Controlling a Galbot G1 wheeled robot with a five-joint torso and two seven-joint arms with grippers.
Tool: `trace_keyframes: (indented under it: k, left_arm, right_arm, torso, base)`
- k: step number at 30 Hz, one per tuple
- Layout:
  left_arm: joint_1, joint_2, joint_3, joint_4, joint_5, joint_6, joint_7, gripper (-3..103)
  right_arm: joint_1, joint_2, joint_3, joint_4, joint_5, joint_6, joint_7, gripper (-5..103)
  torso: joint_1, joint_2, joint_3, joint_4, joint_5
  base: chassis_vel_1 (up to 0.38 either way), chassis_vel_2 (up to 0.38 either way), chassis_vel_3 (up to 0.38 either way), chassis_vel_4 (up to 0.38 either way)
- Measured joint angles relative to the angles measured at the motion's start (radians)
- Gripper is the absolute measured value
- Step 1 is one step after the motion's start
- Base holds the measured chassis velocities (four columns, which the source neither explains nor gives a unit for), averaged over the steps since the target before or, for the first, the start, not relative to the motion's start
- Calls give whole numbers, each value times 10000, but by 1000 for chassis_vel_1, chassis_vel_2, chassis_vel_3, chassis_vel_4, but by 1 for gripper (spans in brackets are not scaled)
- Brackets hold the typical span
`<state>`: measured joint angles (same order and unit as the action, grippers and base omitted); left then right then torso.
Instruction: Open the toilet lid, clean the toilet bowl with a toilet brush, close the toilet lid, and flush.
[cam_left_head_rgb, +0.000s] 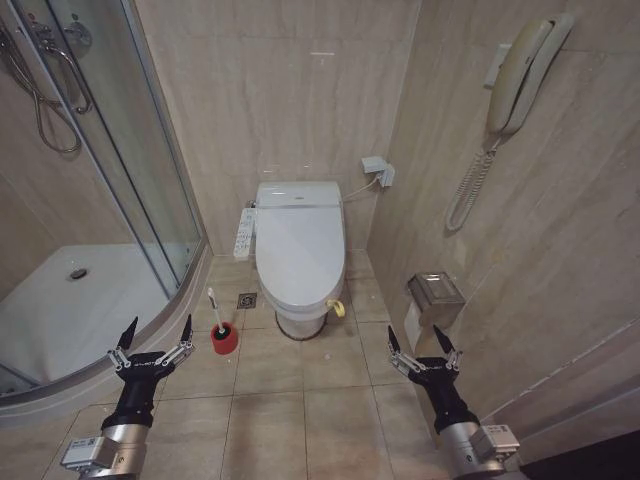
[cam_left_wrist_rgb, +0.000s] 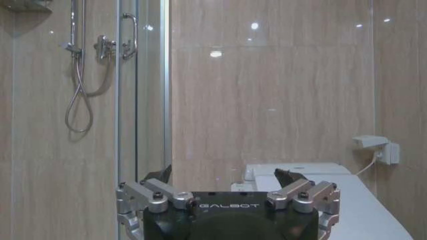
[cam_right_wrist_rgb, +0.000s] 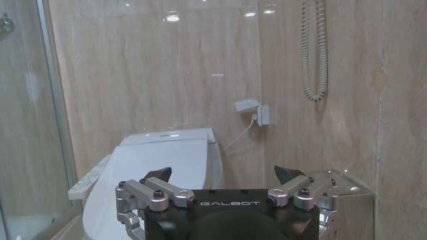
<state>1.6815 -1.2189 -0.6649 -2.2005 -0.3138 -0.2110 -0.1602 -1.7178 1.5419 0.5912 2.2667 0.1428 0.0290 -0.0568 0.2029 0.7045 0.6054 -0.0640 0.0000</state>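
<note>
Large white glossy oval plastic toilet lid (cam_left_head_rgb: 300, 250) is down flat, w/ a yellow cord loop (cam_left_head_rgb: 338, 308) at its front right edge. It covers the white ceramic toilet bowl (cam_left_head_rgb: 300, 322), which stands against the beige tiled back wall, approx. centre of the head view. A white control panel (cam_left_head_rgb: 244, 233) sits on the bowl's left side. Small toilet brush (cam_left_head_rgb: 221, 327), thin white stick handle upright in a round red cup holder, stands on the tile floor (cam_left_head_rgb: 270, 400) just left of the bowl's front, near a floor drain (cam_left_head_rgb: 247, 300).

Left tool (cam_left_head_rgb: 152, 338) hovers low, front-left, fingers spread wide, gripping nothing, near the brush but apart from it. Right tool (cam_left_head_rgb: 424, 348) hovers front-right, fingers also spread, nothing held, beside a metal paper box (cam_left_head_rgb: 435, 291) on the right wall.

Glass shower stall w/ white shower tray (cam_left_head_rgb: 60, 310) at far left; wall phone (cam_left_head_rgb: 520, 75) w/ coiled cord upper right.
</note>
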Motion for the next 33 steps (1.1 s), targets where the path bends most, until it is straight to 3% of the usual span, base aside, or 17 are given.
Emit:
trace_keyframes:
  k: [33]
  left_arm:
    - [0, 0, 0, 1, 0, 0, 0, 100]
  right_arm:
    - [193, 0, 42, -219, 43, 340, -54, 100]
  torso:
    - [-1, 0, 0, 0, 0]
  base:
    - [0, 0, 0, 0]
